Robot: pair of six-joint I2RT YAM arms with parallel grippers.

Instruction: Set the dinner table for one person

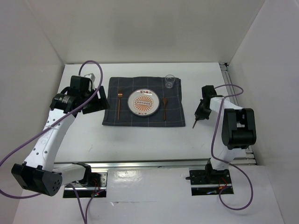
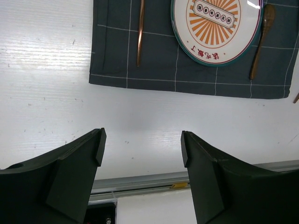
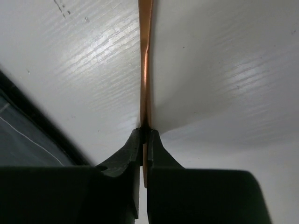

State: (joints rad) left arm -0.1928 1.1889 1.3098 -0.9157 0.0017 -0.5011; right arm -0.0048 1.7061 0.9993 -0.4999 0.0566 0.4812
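Note:
On the white dinner table [image 1: 140, 144] lies a dark grey checked cloth [image 1: 112, 117]. A plate with an orange sunburst [image 1: 143, 102] sits at its middle, with a copper fork [image 1: 119, 103] to its left, a wooden spoon [image 1: 164, 108] to its right and a clear glass [image 1: 169, 81] at the far right corner. Right of the cloth, my right gripper [image 1: 200, 114] is shut on a thin copper utensil [image 3: 145, 70], seen edge-on between the pads over bare table. My left gripper [image 1: 96, 102] hovers open and holds nothing, left of the cloth.
Metal rails run along the table's near edge [image 1: 154, 163] and right edge [image 1: 229, 74]. White walls close in the left, back and right sides. In the left wrist view the cloth [image 2: 163, 74], plate [image 2: 217, 28] and near rail [image 2: 140, 184] show beyond the open fingers.

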